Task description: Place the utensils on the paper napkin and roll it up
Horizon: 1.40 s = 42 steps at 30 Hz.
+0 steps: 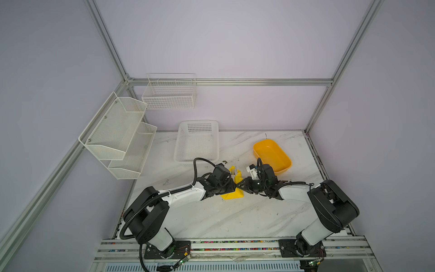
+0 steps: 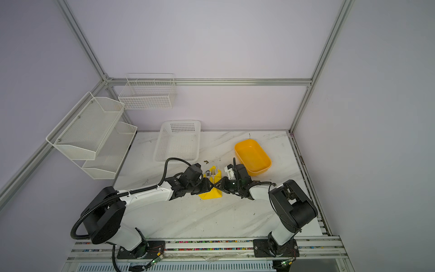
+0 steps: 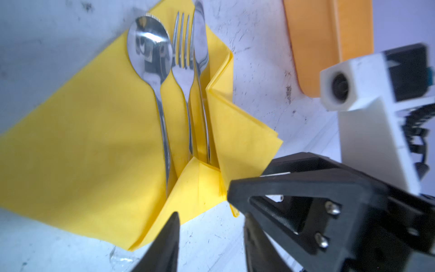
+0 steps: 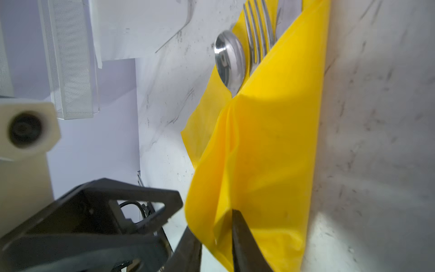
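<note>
The paper napkin (image 3: 82, 131) lies yellow on the marble table, its right side folded up over the utensils. Spoon (image 3: 148, 51), fork (image 3: 182, 58) and knife (image 3: 200, 47) lie side by side on it, handles tucked under a fold. In a top view the napkin (image 1: 231, 195) sits between both arms, with the fork (image 1: 233, 172) showing at its far end. My left gripper (image 3: 210, 220) is open over the napkin. My right gripper (image 4: 211, 223) is part open at a raised fold of the napkin (image 4: 270, 141), beside the left gripper (image 2: 210, 186).
An orange-yellow plastic tub (image 1: 271, 155) stands close behind the right arm. A white perforated basket (image 1: 197, 141) sits at the back centre. White mesh shelves (image 1: 117, 134) and a wire basket (image 1: 169, 94) hang on the left and back walls.
</note>
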Tool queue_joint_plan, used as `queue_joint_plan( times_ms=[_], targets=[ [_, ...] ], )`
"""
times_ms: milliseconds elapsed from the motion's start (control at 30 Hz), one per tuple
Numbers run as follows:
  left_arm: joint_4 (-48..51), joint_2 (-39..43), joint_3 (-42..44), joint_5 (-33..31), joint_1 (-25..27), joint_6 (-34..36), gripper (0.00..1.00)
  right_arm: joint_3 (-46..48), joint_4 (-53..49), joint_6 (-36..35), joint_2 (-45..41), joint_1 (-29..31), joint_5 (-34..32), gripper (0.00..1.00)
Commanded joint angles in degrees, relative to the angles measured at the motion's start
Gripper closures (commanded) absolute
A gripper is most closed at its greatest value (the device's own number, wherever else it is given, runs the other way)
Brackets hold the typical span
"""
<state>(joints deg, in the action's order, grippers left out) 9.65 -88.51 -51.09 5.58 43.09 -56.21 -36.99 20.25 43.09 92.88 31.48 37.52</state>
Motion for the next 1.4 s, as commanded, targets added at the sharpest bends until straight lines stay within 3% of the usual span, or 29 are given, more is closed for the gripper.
queue_joint_plan(
  times_ms=[0, 200, 600, 900, 1167, 1367],
  targets=[
    [-7.21, 1.63, 3.06, 3.64, -2.54, -2.16, 0.38, -1.60, -2.38, -1.90, 1.11, 0.92, -0.69, 0.73],
    [-11.01, -0.59, 1.26, 8.41, -6.24, -1.67, 0.24, -2.00, -3.20, -2.67, 1.15, 1.12, -0.63, 0.66],
    [-10.67, -8.19, -4.37, 14.49, -7.41, -0.75, 0.19, -1.97, 0.04, -3.10, 2.37, 1.73, 4.23, 0.58],
    [-12.81, -7.66, -3.01, 14.37, -8.06, -0.77, 0.09, -2.39, 2.22, -1.94, 3.71, 1.83, 5.62, 0.56],
    [-12.77, -10.34, -4.49, 16.70, -8.81, -0.33, 0.12, -2.38, 4.76, -0.22, 4.50, 1.83, 6.54, 0.56],
    [-10.42, -12.01, -6.27, 16.30, -8.90, 0.20, 0.29, -1.64, 4.58, -0.19, 4.37, 1.83, 5.95, 0.56]
  ],
)
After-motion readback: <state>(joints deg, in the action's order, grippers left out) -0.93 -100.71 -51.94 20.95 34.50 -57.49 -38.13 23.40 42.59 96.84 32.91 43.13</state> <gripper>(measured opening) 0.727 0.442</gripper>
